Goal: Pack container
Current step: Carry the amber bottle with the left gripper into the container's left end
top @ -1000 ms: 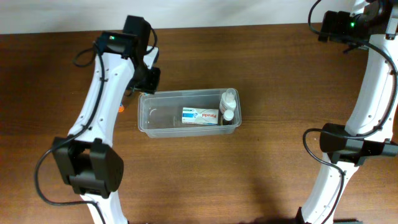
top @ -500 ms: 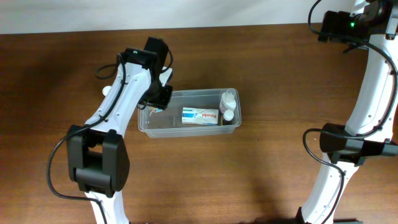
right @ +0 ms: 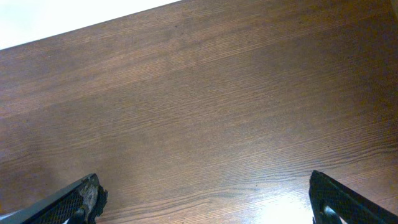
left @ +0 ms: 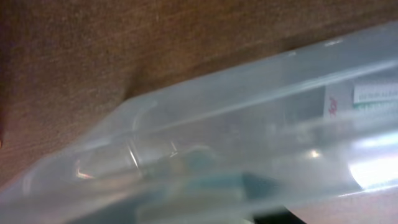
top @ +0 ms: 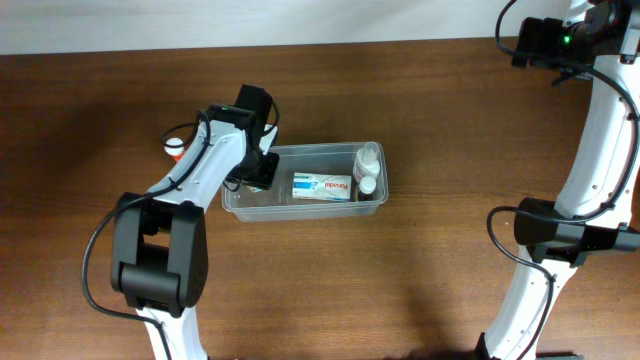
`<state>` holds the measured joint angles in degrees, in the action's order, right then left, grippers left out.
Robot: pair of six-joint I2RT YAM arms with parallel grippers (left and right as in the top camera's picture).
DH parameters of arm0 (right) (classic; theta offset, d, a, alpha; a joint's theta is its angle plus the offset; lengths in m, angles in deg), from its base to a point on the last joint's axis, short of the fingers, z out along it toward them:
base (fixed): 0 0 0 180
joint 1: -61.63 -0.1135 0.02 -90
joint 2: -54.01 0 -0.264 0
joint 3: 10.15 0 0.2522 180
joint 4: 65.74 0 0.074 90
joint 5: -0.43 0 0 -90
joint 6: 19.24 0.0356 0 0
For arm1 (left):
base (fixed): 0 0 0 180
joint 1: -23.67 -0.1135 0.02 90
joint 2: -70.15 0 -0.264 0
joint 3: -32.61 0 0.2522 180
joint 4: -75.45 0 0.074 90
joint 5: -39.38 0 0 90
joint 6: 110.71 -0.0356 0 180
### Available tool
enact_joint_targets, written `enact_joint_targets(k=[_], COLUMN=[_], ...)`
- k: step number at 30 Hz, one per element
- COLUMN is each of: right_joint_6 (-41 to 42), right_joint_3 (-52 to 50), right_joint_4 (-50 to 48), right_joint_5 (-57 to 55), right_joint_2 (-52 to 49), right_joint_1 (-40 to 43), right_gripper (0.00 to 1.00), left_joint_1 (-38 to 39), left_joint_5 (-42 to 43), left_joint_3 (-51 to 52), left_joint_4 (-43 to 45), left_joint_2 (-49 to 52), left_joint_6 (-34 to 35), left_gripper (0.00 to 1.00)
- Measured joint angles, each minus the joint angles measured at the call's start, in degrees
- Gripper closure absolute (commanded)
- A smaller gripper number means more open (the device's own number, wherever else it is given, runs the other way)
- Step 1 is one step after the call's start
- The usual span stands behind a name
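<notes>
Two arms show in the overhead view. The left arm (top: 200,170) brings its wrist down over the 9 o'clock end of the container (top: 300,208), which sits near the middle of the desk (top: 420,280). The wrist hides the left jaws, so I cannot tell whether they are apart or together. Inside the container a white box with blue print (top: 322,186) lies lengthwise, and two small white bottles (top: 368,157) sit at the 3 o'clock end, just beside the box. A small white-capped orange item (top: 174,148) stands on the desk at about 9 o'clock from the container, beyond the arm. The right arm (top: 600,130) is well apart at 3 o'clock.

Through the left wrist camera the container's clear wall (left: 205,118) fills the frame, close and blurred. The box's label (left: 373,93) shows through at 3 o'clock, with desk at 12 o'clock. The jaws cannot be made out.

Through the right wrist camera the right jaws stand wide apart, with fingertips (right: 84,196) at 7 and 5 o'clock and only desk wood between them.
</notes>
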<state>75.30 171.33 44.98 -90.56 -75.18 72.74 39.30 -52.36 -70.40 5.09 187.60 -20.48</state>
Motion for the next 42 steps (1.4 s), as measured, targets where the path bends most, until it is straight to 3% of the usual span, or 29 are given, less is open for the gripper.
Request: enact_joint_targets(k=[12, 13, 21, 34, 42], right_joint_6=[-0.04, -0.02, -0.02, -0.04, -0.02], right_joint_3=[0.0, 0.0, 0.0, 0.0, 0.0], right_joint_4=[0.0, 0.0, 0.0, 0.0, 0.0], right_joint_5=[0.0, 0.0, 0.0, 0.0, 0.0], right_joint_2=[0.0, 0.0, 0.0, 0.0, 0.0], right_joint_1=[0.0, 0.0, 0.0, 0.0, 0.0], right_gripper=[0.02, 0.02, 0.02, 0.02, 0.02], left_joint_1=[0.0, 0.0, 0.04, 0.04, 0.04], left_joint_5=[-0.09, -0.24, -0.28, -0.26, -0.22], left_joint_3=[2.05, 2.05, 2.05, 1.57, -5.95], left_joint_4=[3.76, 3.76, 3.82, 2.01, -2.89], left_joint_2=[0.0, 0.0, 0.0, 0.0, -0.37], left_joint_6=[0.0, 0.0, 0.44, 0.46, 0.44], left_gripper=[0.57, 0.5, 0.36, 0.35, 0.34])
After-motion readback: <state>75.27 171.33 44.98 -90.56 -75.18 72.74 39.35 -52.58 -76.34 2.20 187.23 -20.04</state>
